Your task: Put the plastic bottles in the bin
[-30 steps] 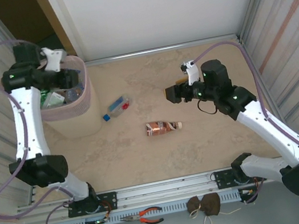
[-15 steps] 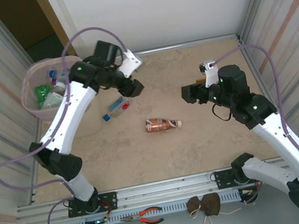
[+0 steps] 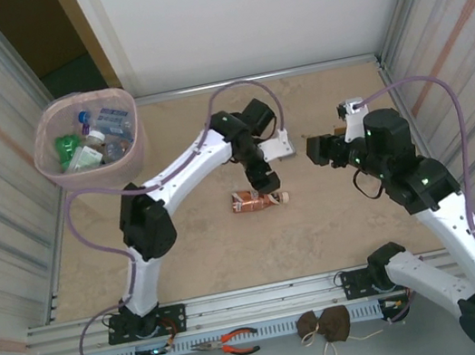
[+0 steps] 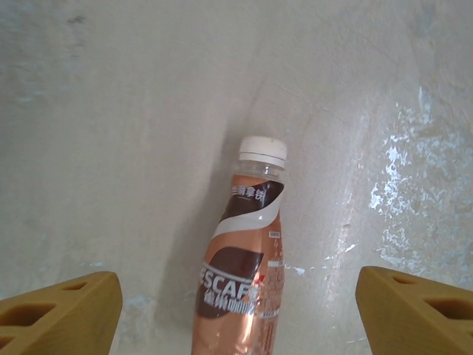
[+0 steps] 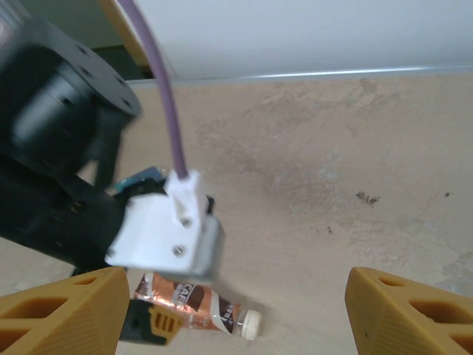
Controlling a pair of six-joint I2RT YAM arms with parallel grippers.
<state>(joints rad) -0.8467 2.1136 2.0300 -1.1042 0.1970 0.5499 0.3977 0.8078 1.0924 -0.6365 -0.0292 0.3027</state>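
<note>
Left gripper point(image 4: 236, 310) spread wide; brown bottle point(image 4: 247, 251) centred between fingers, long axis crossing their closing line. Right gripper point(image 5: 236, 307) spread, empty, farther.

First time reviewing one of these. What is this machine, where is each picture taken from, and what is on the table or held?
These are two robot arms bolted at the near edge of a table; each ends in a two-finger tool. The wide picture comes from a fixed camera above and behind them. The other two come from cameras on the wrists, so orange fingertips frame their lower corners. The pink bin at the far left already holds several plastic bottles; the job is to put the rest in too. One brown bottle with a white cap lies on its side on the table. The left tool hangs over it, open, holding nothing. The right tool hovers to its right, open and empty too.
</note>
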